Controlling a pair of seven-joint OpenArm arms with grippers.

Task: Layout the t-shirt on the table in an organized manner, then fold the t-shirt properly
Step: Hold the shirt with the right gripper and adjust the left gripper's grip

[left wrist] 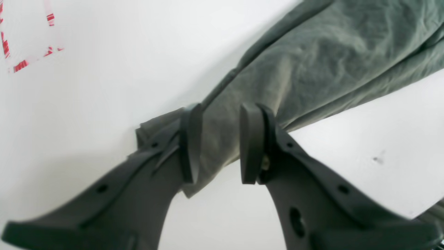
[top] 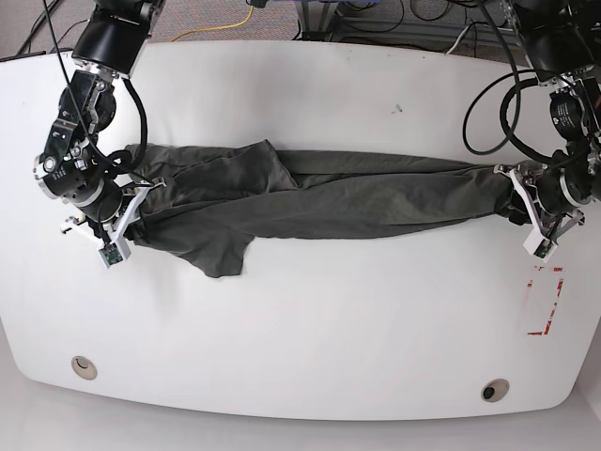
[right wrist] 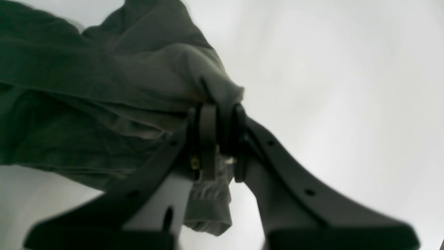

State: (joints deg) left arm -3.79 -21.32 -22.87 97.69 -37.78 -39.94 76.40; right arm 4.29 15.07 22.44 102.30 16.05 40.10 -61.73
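Left wrist view first: the left gripper (left wrist: pixel 220 142) is sitting low in the centre of the frame with its fingers (left wrist: pixel 190 142) spread apart, and the end of the t-shirt (left wrist: pixel 312 66) is lying in the gap between them, running away toward the upper right. The cloth is touching both the left-hand pad and the right-hand one, so it is being lightly held here. White table (left wrist: pixel 104 86) is filling the left half, with red tape (left wrist: pixel 20 65) in the upper left corner.

Right wrist view: the right gripper (right wrist: pixel 222 139) is pressing its fingers (right wrist: pixel 207 139) together on a bunched edge of the shirt at mid-frame. Fabric is spilling over the upper left, and a hem is hanging below the pads.

Base view: the shirt is lying as a long, bunched band across the middle of the table, from the right gripper at the left edge of the frame to the left gripper at the right edge, with one flap drooping toward the lower left of centre. Two grommet holes (top: pixel 84 366) are showing along the bottom.

By my reading, this is the laying-out step, not the folding: the shirt is pulled lengthwise but not spread flat. The next move calls for fresh grips on the long edges to open the band out across its width.
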